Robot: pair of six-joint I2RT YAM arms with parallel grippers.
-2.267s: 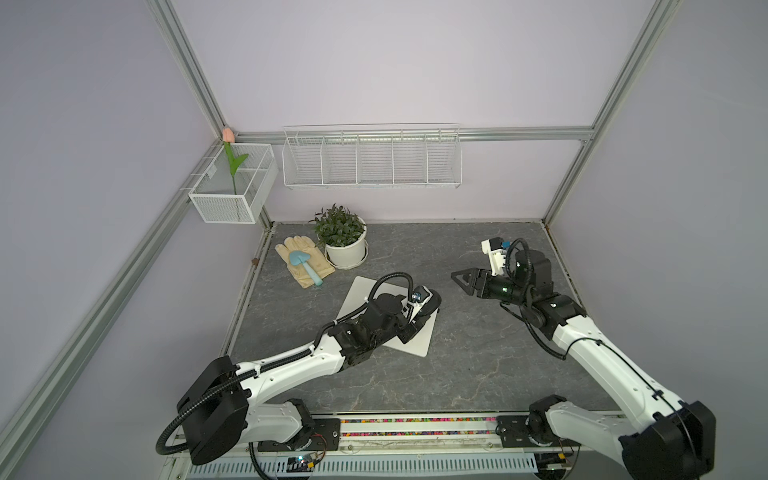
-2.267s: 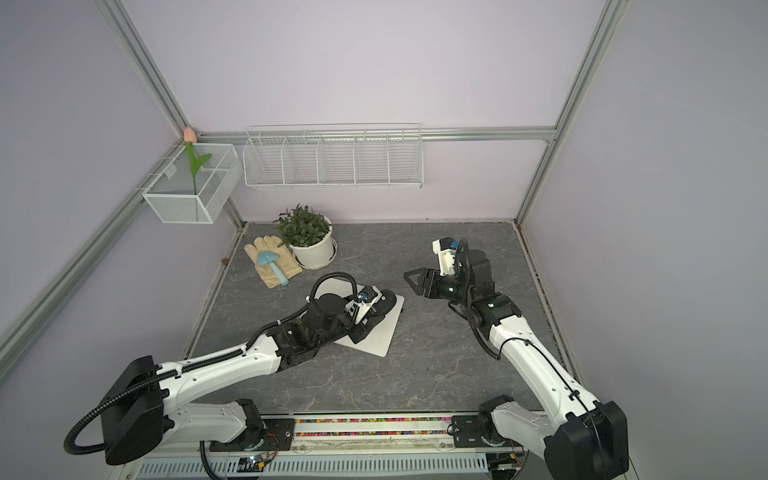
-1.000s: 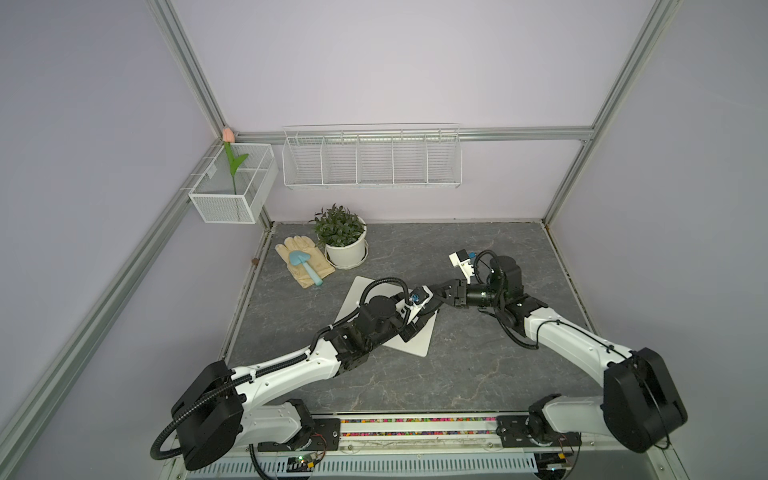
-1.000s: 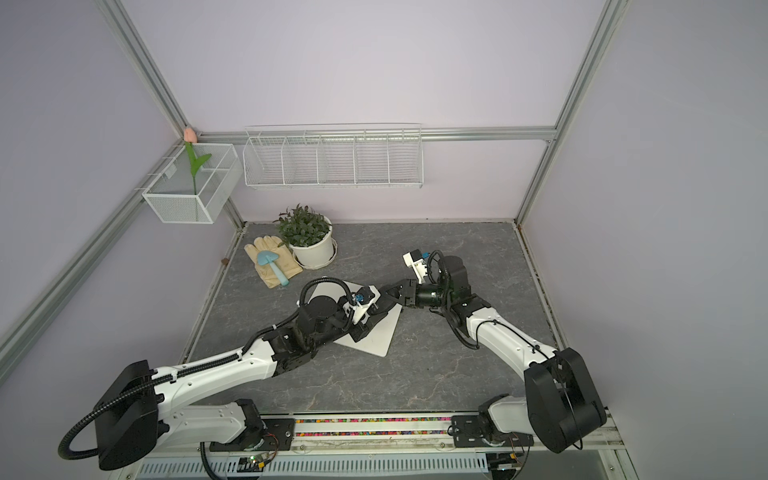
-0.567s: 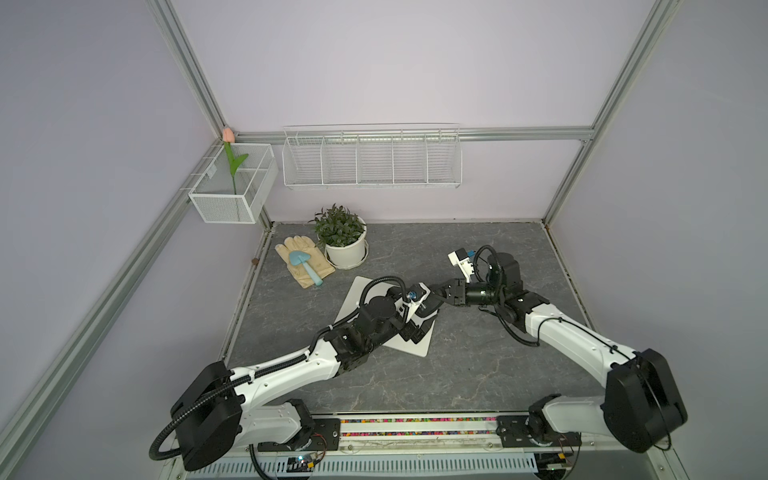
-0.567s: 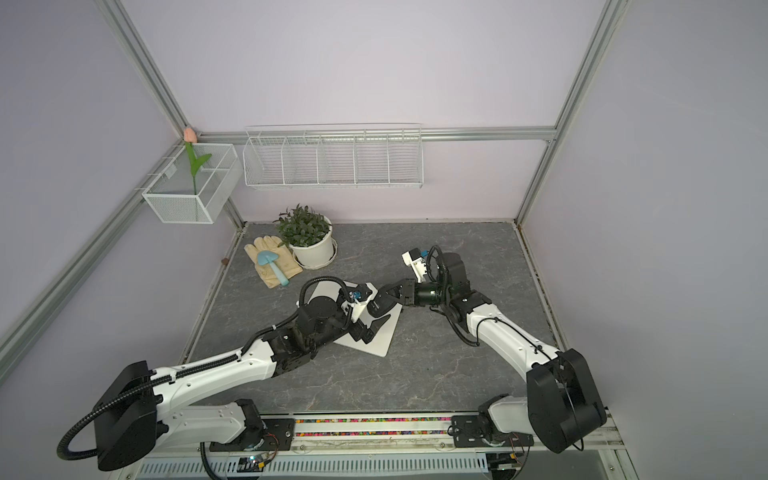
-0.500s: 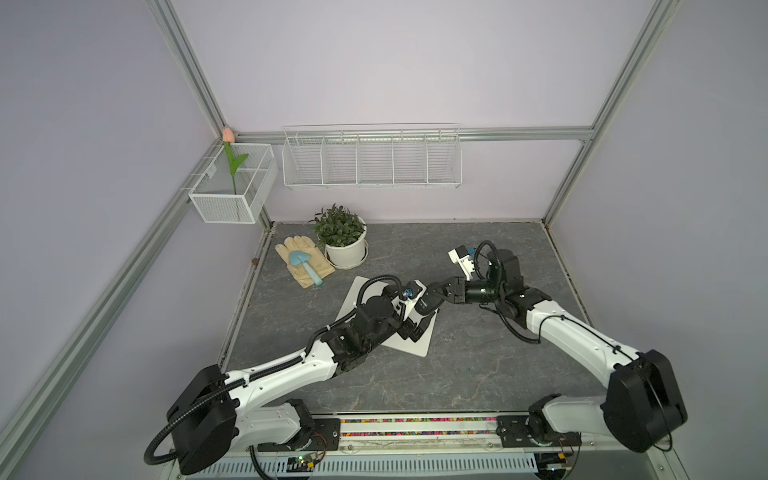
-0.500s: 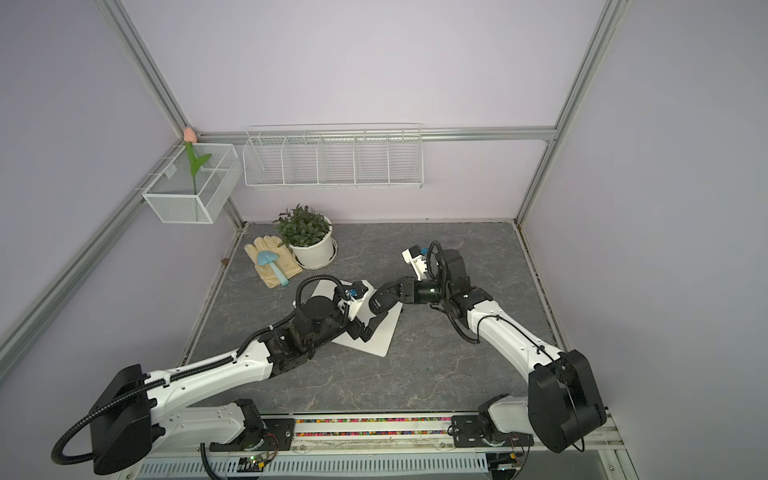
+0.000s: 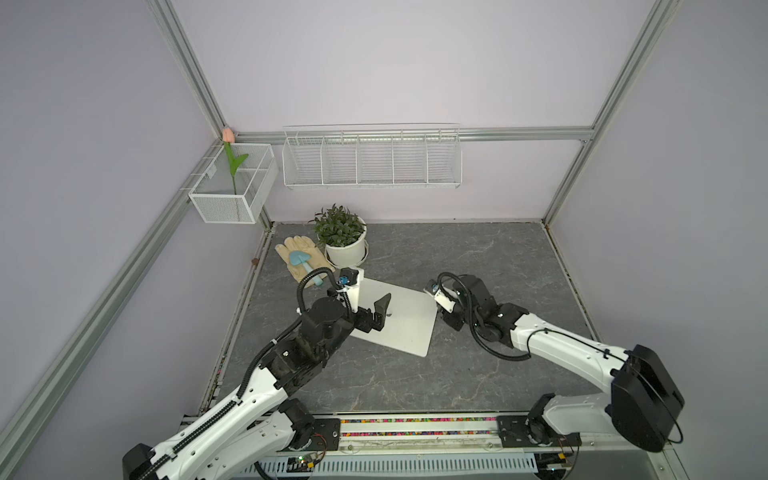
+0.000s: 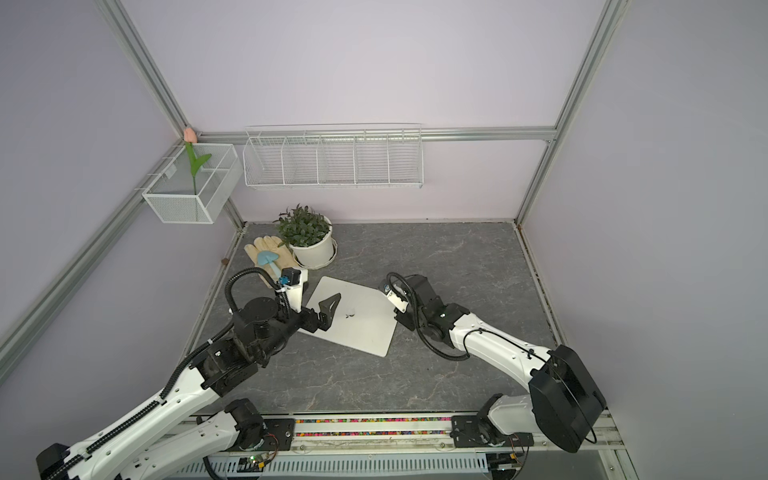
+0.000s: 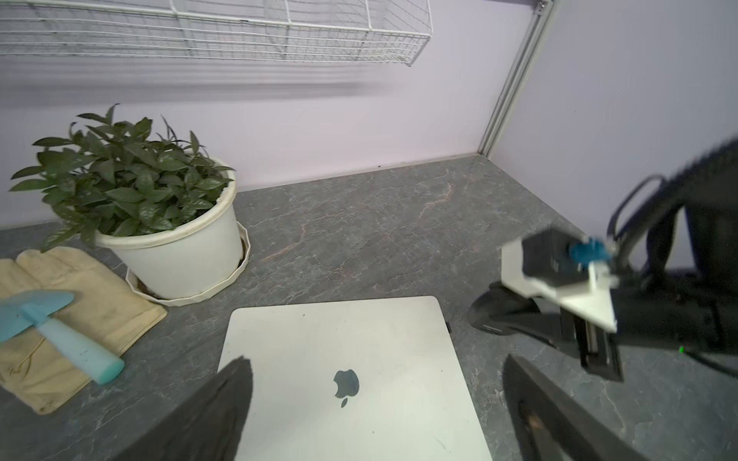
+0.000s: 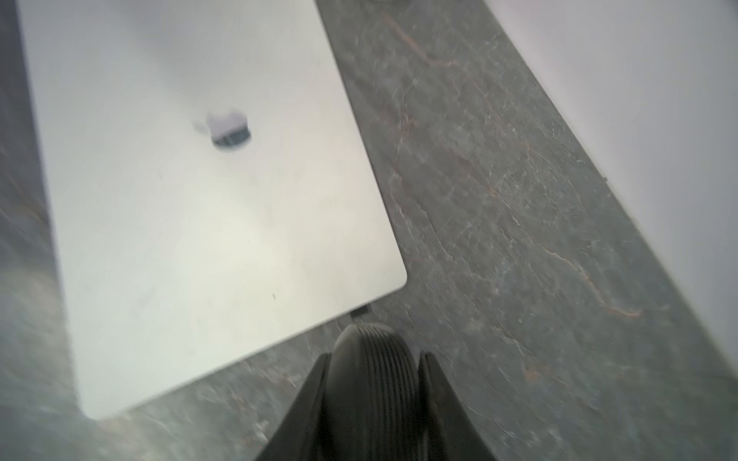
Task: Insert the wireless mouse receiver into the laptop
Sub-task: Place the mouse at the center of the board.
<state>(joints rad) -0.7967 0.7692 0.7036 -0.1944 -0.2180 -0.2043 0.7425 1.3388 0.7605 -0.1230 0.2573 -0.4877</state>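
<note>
**op:** where's the stub relative to my jaws?

**ann:** start at your right jaws (image 12: 372, 337). they're low over the bench (image 12: 519, 239) with the tips held apart by a dark, ribbed thing gripped between them. just ahead of the tips, a sliver of bench apart, the wireless mouse receiver (image 12: 361, 310) pokes out of the laptop (image 12: 199, 223) edge, close to a rounded corner.

**op:** which way does it lie?

**ann:** its long axis runs square into that edge, roughly in line with your right fingers. so any push goes straight ahead. it looks seated or nearly so to me, but the wrist view is blurred and i can't tell how deep.

**op:** and the left arm?

**ann:** farther off. your left jaws (image 9: 380, 313) hang over the lid on the side away from that edge, spread wide and empty. the logo (image 11: 346, 384) sits between them and the stub. the right arm is clearly the nearer one, and the left would have to cross the whole lid.

**op:** risk?

**ann:** my read is that nothing pins the laptop, so a push along the axis could slide it across the bench. the plant pot (image 9: 345, 251) and gloves (image 9: 297, 253) at the back are well apart from all this.
</note>
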